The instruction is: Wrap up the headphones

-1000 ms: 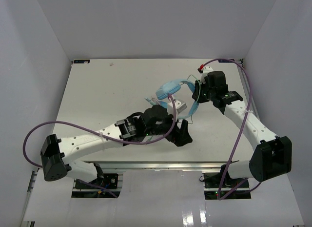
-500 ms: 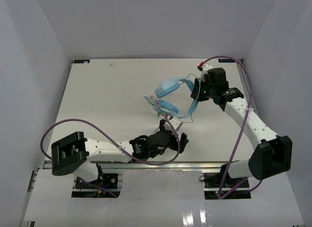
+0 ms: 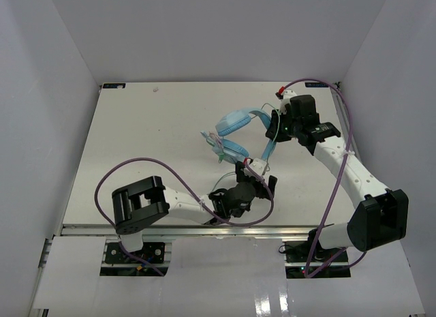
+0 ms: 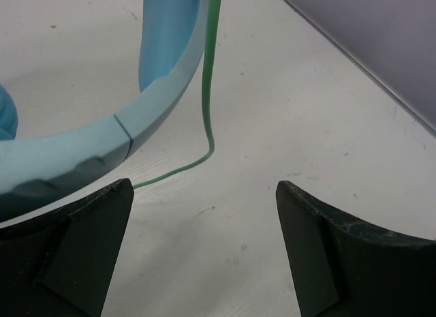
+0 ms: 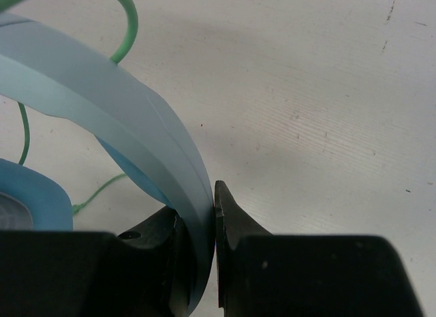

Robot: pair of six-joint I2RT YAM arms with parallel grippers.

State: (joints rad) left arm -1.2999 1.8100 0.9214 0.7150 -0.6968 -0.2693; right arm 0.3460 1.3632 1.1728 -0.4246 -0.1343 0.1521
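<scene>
Your right gripper (image 5: 196, 209) has its two dark fingers (image 5: 235, 225) pressed onto the pale blue headband (image 5: 88, 78) of the headphones (image 5: 160, 163), one finger on each face of the band, low in the view. From there the band arcs up and away to the upper left. The thin green cable (image 5: 131, 24) loops at the top left, and another strand lies on the scuffed white table (image 5: 313, 99) below it. The darker blue shape at the left edge is probably an ear cup (image 5: 34, 191).

The headphones (image 5: 102, 106) are smooth matt plastic; the table (image 5: 306, 92) is matt and scuffed.
</scene>
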